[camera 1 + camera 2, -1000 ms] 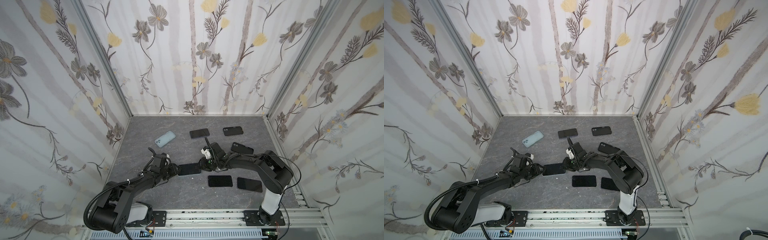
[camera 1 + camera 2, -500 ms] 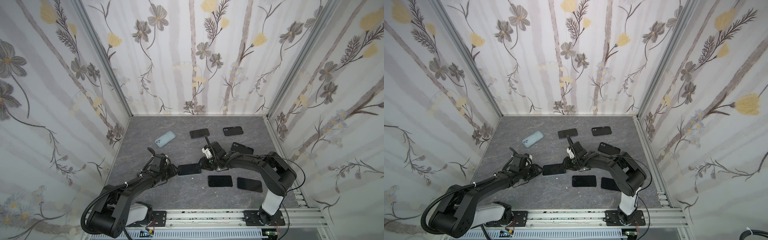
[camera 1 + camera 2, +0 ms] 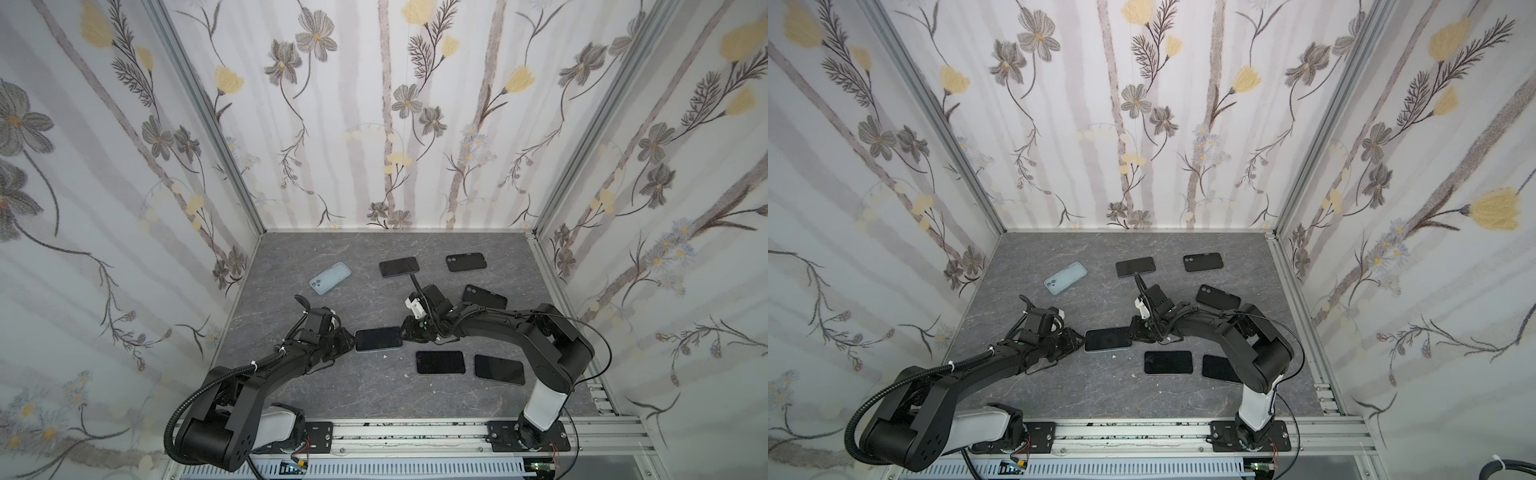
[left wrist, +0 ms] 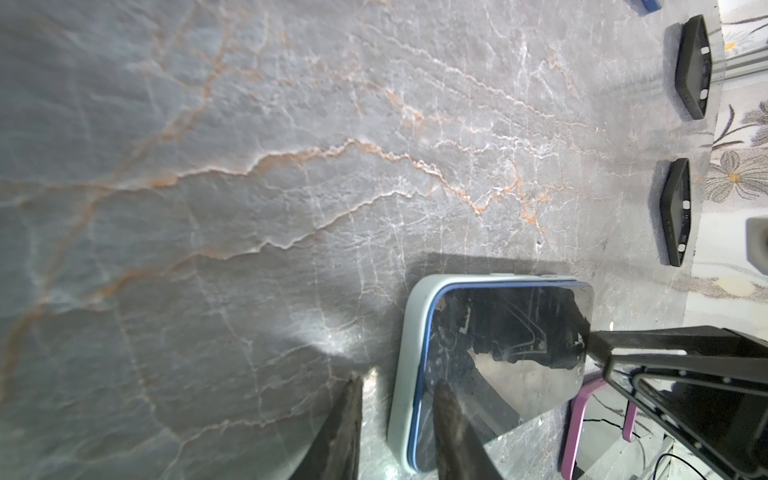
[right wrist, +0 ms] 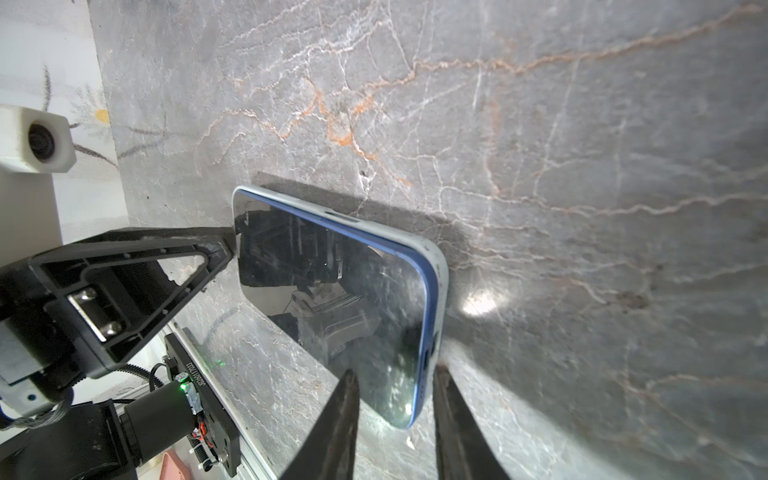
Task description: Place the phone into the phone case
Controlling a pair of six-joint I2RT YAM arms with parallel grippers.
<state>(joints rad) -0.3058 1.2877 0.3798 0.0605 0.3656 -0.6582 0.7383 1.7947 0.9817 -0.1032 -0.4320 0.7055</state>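
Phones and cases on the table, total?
7: pale blue phone-shaped slab rear left; dark phone rear centre; black case rear right; black case mid right; pale-cased phone centre; two black phones front right. Arms may hide more.

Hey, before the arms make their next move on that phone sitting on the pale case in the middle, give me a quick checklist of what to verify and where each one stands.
Phone over case: ok. The phone lies screen up on the pale case.
Phone seated flush: not ok. Its blue edge shows above the case rim in both wrist views.
Left hand placement: ok. Its parted fingers straddle one short end.
Right hand placement: ok. Parted fingers straddle the opposite end.
Neighbours clear: ok. The nearest black phone lies apart from the case.
Camera cutout lined up: cannot tell, underside hidden.
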